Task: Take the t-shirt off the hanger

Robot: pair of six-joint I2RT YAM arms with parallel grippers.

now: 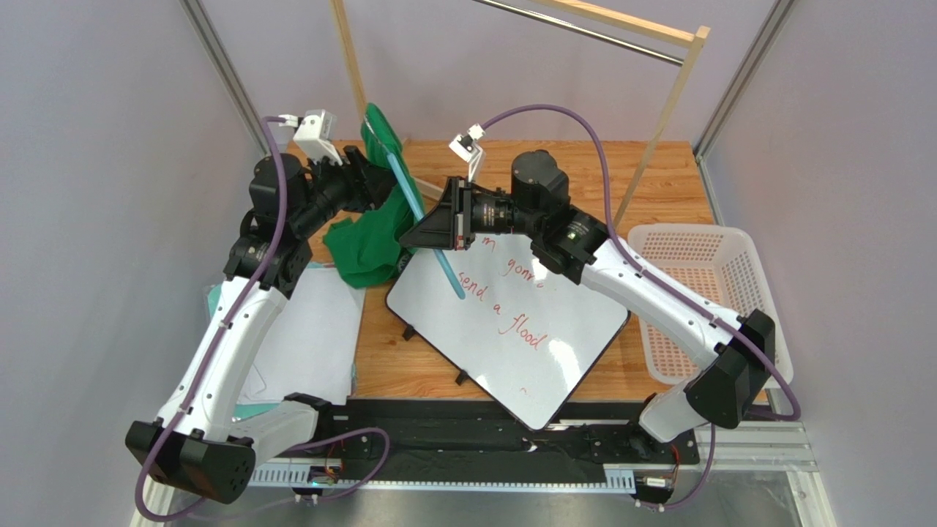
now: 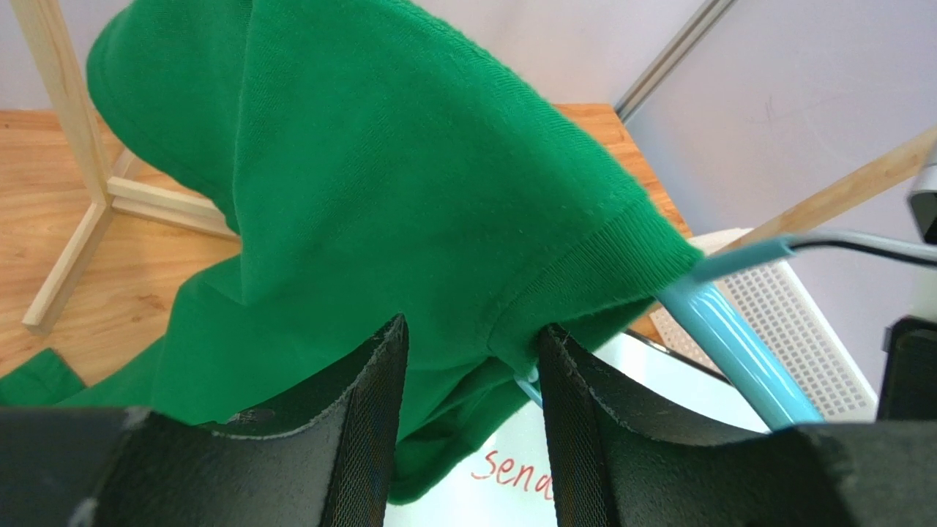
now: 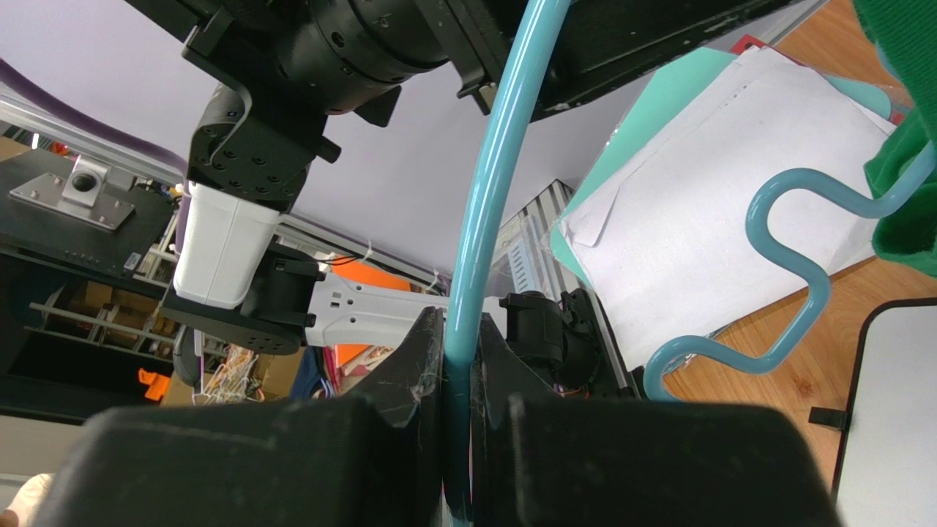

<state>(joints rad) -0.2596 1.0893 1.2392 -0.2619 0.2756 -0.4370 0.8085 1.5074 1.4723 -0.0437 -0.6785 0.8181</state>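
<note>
Bright even light, whiteboard (image 1: 517, 329) glare

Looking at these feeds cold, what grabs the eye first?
The bright green t-shirt stands out, draped over a blue hanger at the table's left middle, with the left gripper straddling a fold near its ribbed hem. The right gripper is clamped on the hanger's bar. Beneath them lies a whiteboard with red handwriting.
</note>
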